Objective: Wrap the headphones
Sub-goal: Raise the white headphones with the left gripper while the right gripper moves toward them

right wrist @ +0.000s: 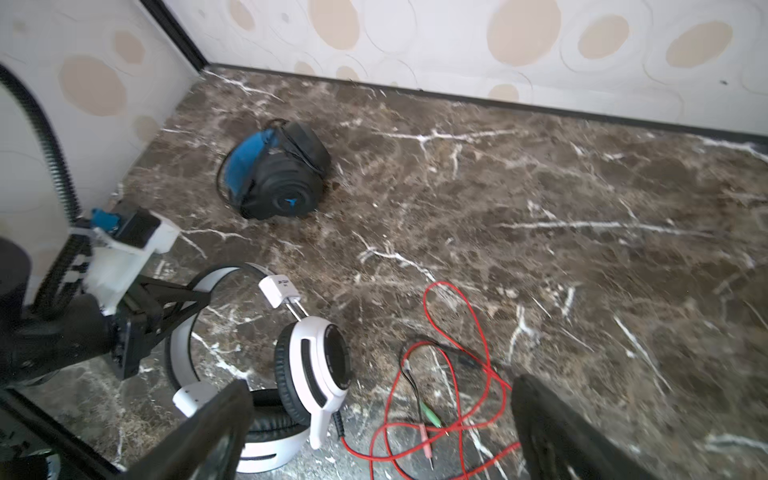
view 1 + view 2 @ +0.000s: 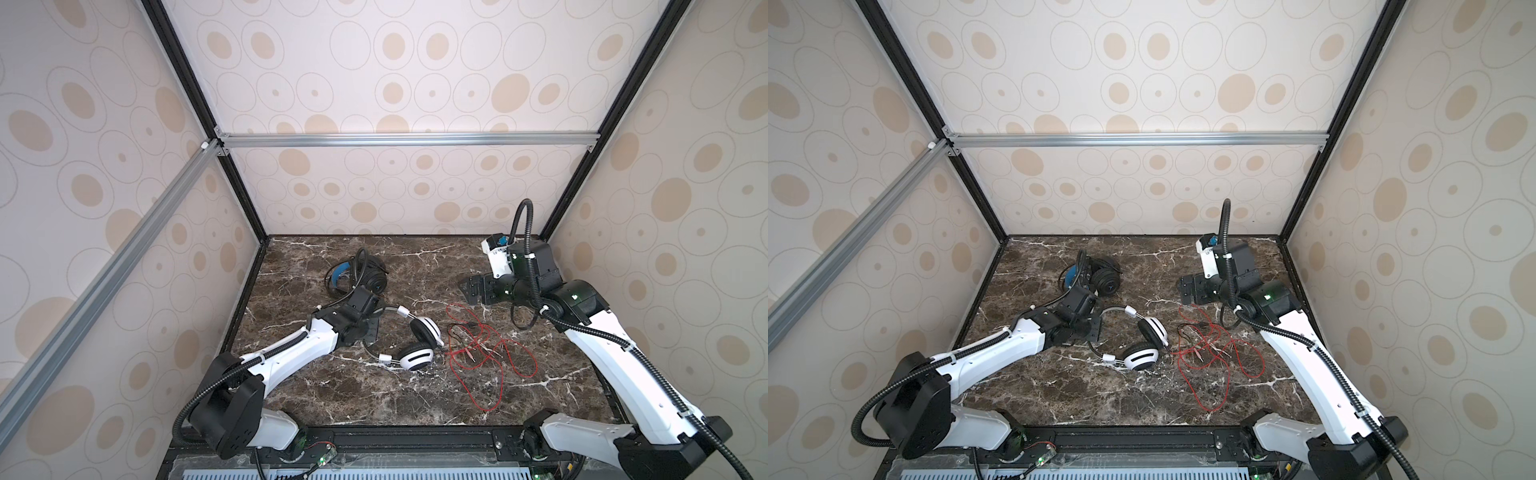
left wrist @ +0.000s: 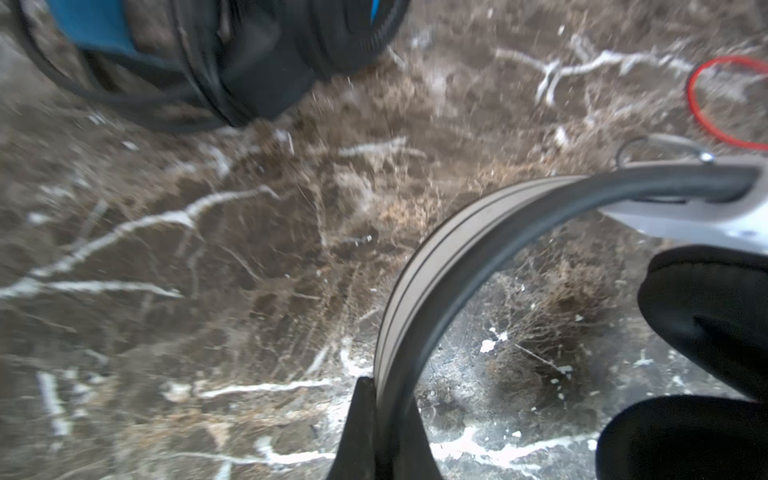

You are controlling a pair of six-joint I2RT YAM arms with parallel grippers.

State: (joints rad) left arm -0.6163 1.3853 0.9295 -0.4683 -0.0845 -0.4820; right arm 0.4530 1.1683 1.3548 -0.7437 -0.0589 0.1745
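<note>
left gripper (image 3: 382, 399) pinched tight on white headset (image 2: 417, 345) at headband; right gripper (image 1: 382, 386) spread wide, empty, near red cord (image 2: 490, 361); black headset (image 2: 365, 276) lay apart.

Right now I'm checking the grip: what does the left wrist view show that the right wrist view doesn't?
Left wrist only: the grooved face of the grey headband at the pinch. Right wrist only: open right hand, white earcup shells, cord plugs. Both: left hand shut on the white headset with black pads, black-and-blue headset, red cord, brown marble table.
</note>
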